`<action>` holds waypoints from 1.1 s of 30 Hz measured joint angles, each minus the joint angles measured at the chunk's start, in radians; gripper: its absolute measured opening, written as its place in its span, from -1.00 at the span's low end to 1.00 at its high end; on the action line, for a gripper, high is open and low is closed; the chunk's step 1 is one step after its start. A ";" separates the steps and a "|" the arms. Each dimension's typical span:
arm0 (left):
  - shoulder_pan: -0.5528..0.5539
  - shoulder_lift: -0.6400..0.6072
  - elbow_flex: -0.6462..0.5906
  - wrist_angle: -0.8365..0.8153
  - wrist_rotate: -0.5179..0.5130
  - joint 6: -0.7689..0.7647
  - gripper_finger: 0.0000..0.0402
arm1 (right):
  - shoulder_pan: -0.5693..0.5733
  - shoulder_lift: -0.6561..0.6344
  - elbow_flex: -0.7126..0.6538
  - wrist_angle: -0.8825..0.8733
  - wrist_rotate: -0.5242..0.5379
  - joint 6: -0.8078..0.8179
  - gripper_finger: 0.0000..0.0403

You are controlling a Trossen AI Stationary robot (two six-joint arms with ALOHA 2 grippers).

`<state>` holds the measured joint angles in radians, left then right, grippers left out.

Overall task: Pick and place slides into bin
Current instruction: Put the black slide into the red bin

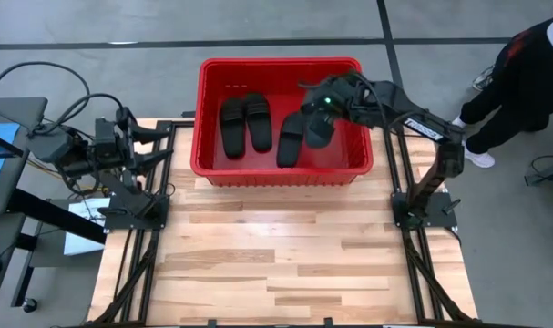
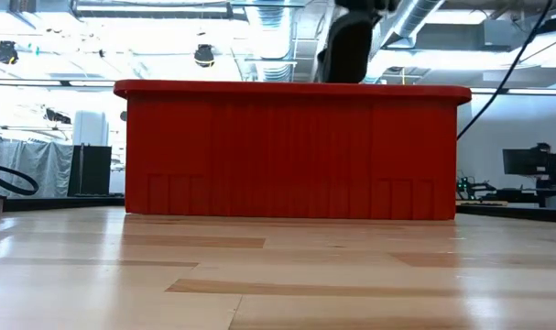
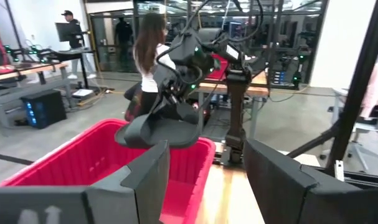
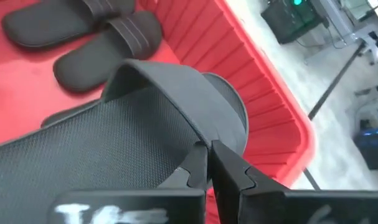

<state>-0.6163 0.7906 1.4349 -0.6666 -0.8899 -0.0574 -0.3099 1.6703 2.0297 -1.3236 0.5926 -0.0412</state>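
- The wooden desk point(image 1: 285, 246) is bare plank across its near half.
- The left claw point(image 1: 153, 146) waits at the desk's left edge, well apart from the bin; its two dark fingers point(image 3: 145, 180) stand wide apart with nothing between them.
- The red bin point(image 1: 212, 169) sits at the far middle of the desk. From desk height its near wall point(image 2: 291, 151) fills the middle of the low view and hides everything inside.
- Two slides point(image 1: 246, 123) lie flat side by side on the bin floor, left of centre, with their straps up; they show again in the right wrist view point(image 4: 83, 37).
- A third slide point(image 1: 291, 139) lies on the bin floor right of that pair, just beside the fourth slide in the high view.
- The right claw point(image 1: 322, 102) hangs over the right part of the bin, its arm reaching in from the desk's right side.
- Its fingers point(image 4: 195, 165) are pressed tight together on the strap edge of the fourth slide point(image 1: 318, 128).
- That fourth slide is held in the air above the bin floor, seen from the left wrist as a dark sole point(image 3: 157, 132) hanging above the rim.
- Whether it touches the third slide beneath it cannot be told.
- Beyond the desk's far right corner a person point(image 1: 522, 73) in dark clothes and white shoes stands on the floor.
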 joint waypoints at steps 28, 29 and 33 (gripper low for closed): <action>0.000 0.001 0.000 0.037 -0.101 0.002 -0.02 | -0.389 -0.041 -0.644 0.680 -0.308 -0.304 -1.00; 0.000 0.001 0.000 0.037 -0.116 0.002 -0.02 | -0.400 -0.032 -0.644 0.686 -0.314 -0.308 -1.00; 0.000 0.001 0.000 0.038 -0.164 0.021 -0.02 | -0.444 -0.012 -0.670 0.741 -0.366 -0.322 -1.00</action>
<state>-0.6165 0.7918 1.4349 -0.6289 -1.0542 -0.0368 -0.7540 1.6587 1.3592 -0.5829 0.2264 -0.3631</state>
